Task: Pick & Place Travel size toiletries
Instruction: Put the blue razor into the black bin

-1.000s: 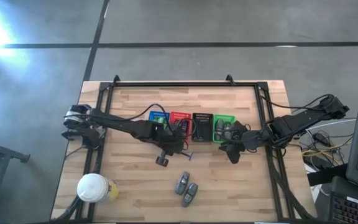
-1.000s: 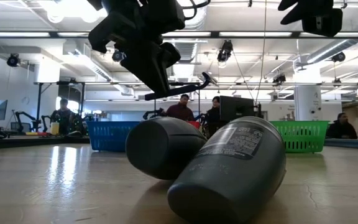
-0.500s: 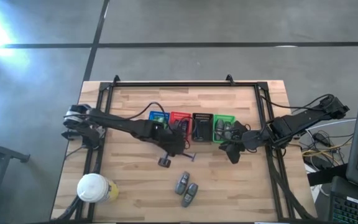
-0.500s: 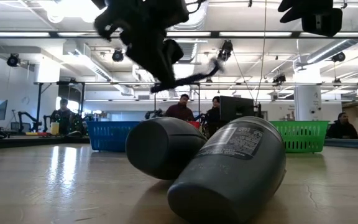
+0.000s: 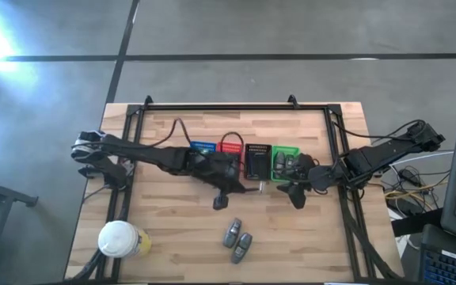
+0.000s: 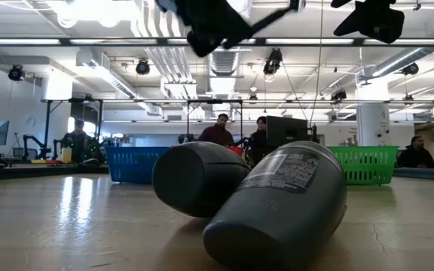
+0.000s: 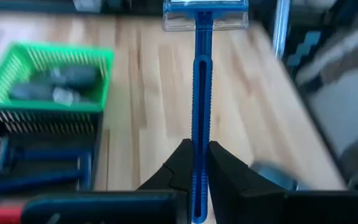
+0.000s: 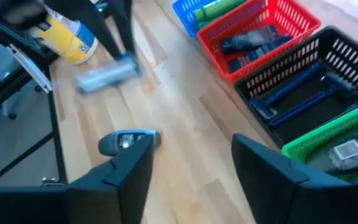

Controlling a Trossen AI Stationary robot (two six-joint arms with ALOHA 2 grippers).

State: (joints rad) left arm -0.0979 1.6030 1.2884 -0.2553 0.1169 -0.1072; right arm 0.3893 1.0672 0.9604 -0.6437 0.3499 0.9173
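Blue razor clamped by its handle between the left gripper's fingers, clear-capped head sticking out forward past the tips. Left gripper sits over the table just in front of the basket row, lifted off the wood, near the black basket. Beyond its tips in the left wrist view: green basket with grey oval pieces inside, and the black basket beside it with blue razors lying in it.

Right gripper hangs by the green basket, fingers spread wide, nothing between them. Ahead of it in the right wrist view: one grey oval piece lying on the wood, the left gripper's razor head, blurred, farther off, red basket with dark sachets, blue basket with green tubes.

Two grey ovals lie touching each other on the table, in front of the left gripper, well apart from the baskets. White-lidded cup stands at the table corner on the left arm's side. People stand in the room behind.
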